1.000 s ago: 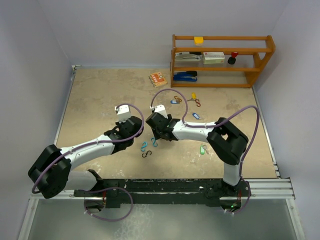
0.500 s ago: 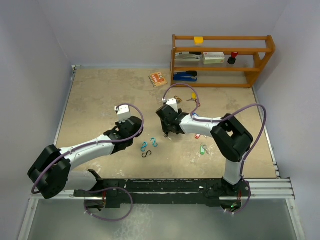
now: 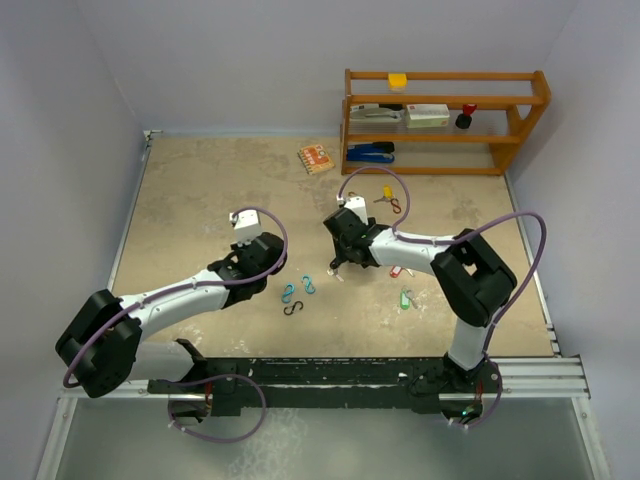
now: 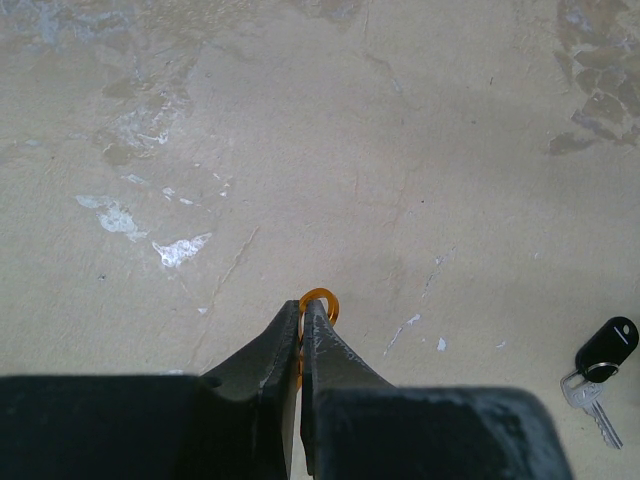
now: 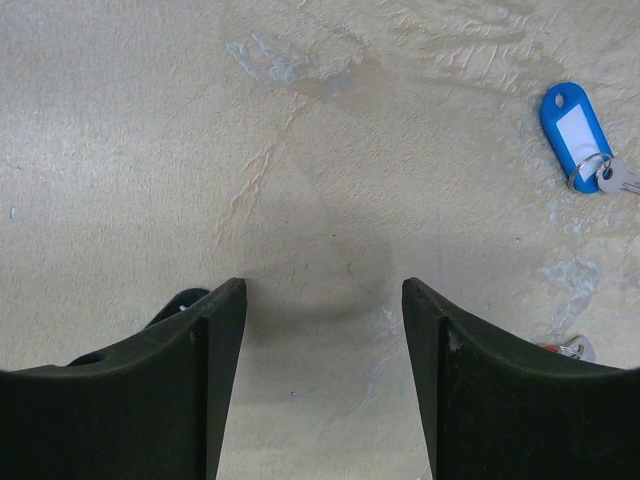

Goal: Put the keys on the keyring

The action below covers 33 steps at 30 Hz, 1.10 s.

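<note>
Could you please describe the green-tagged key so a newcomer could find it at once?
Find the right arm, bent over the right half of the table. The green-tagged key lies just left of its elbow, toward the near edge. Its tag is the only green one: the neighbouring key has a red tag, and the teal clips further left are S-shaped.

Table point(image 4: 400, 150) matt, stone-look (scuffed white patches); blue key tag point(image 5: 571, 122) glossy plastic; shelf point(image 3: 445, 75) varnished wood.

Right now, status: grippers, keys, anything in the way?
Left gripper shut on orange keyring. Right gripper open, empty, above table. Blue-tagged key lies loose ahead of it, nothing between.
</note>
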Tool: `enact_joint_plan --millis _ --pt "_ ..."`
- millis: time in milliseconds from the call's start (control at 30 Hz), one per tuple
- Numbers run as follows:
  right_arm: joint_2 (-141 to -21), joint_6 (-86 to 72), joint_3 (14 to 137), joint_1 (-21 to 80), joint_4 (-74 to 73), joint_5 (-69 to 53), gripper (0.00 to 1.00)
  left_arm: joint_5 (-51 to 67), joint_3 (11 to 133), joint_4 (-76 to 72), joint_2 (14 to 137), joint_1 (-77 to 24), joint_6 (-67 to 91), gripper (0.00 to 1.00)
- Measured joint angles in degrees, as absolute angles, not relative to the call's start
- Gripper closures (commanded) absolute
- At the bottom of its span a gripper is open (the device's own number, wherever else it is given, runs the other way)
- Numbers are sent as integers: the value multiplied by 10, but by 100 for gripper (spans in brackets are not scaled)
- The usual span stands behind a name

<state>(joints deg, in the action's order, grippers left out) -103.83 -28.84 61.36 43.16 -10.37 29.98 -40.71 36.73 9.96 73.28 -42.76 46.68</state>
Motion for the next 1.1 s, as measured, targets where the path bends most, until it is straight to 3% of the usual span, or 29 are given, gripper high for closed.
enact_joint_plan --millis 700,1100 --pt "-992 -298 576 479 -149 289 33 -407 367 99 733 -428 467 100" --pt "-1042 -294 616 486 -91 261 34 -407 367 99 733 -427 459 100"
